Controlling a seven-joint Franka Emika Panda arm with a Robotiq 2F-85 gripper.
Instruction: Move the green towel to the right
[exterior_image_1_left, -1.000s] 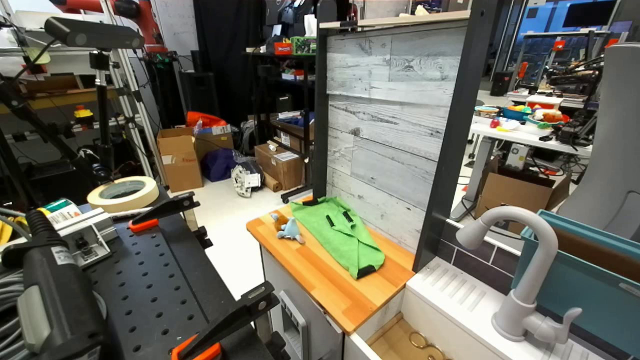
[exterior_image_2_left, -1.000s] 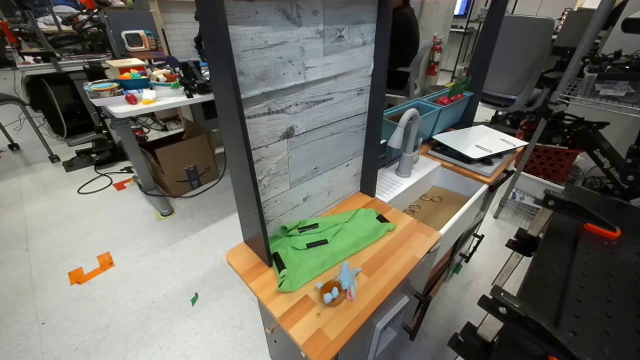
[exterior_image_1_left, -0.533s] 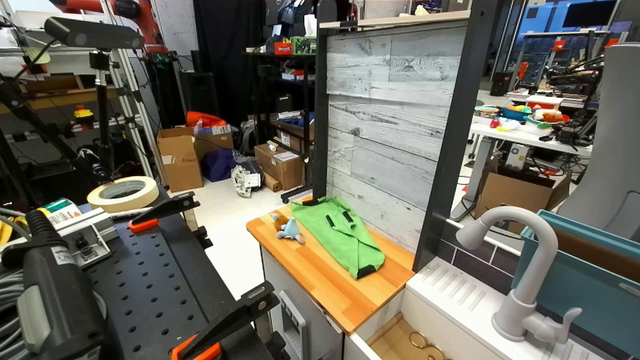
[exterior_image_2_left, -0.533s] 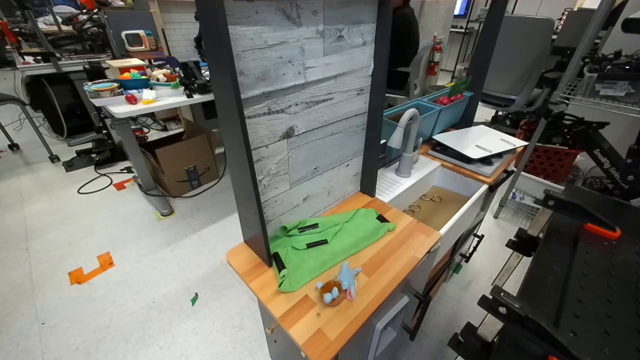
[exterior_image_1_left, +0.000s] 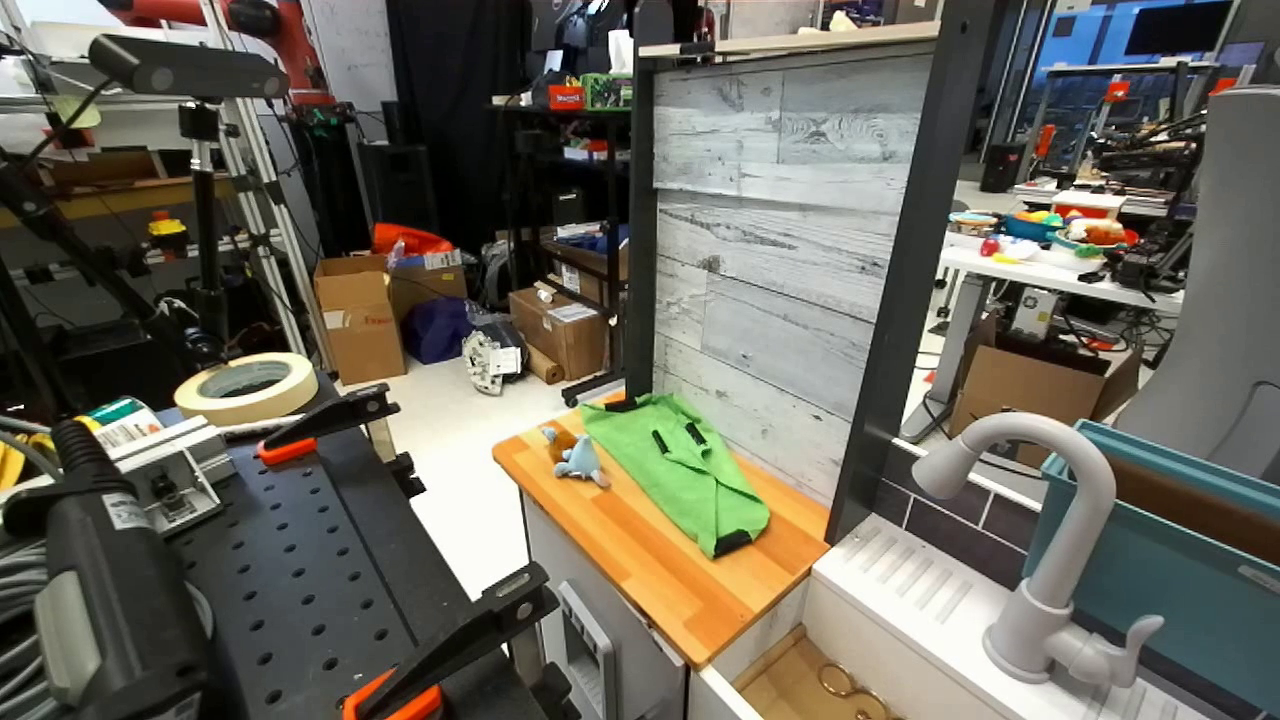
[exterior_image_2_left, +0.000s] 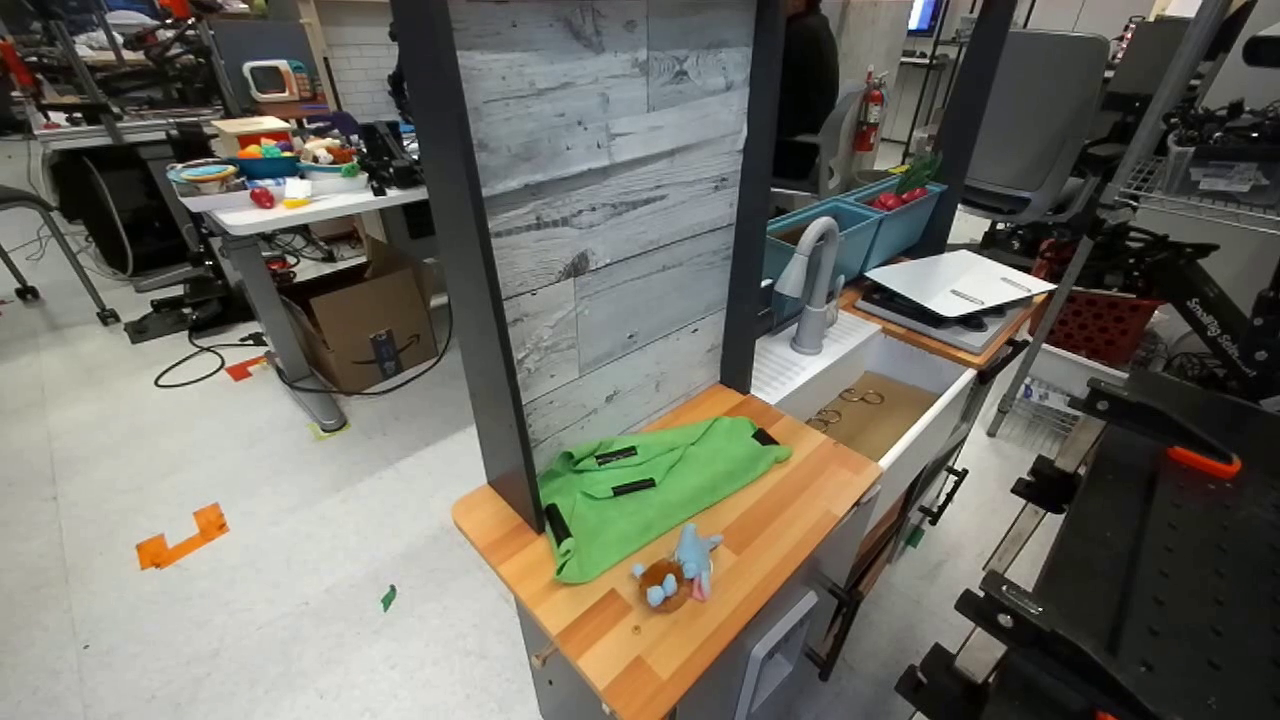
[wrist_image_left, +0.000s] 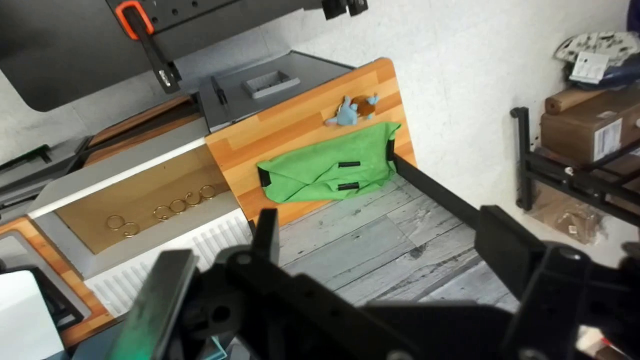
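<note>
The gripper (wrist_image_left: 378, 218) has its jaws wide apart, released — and the green towel (wrist_image_left: 310, 161) (a little rumpled) lies on the wooden counter (wrist_image_left: 280, 131), well beyond the jaws and ahead of their gap in the wrist view. A blue toy (wrist_image_left: 347, 115) sits just past it from the jaws.

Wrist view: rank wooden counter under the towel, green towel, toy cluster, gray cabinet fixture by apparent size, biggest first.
1. Wooden counter
2. Green towel
3. Gray cabinet fixture
4. Toy cluster
</note>
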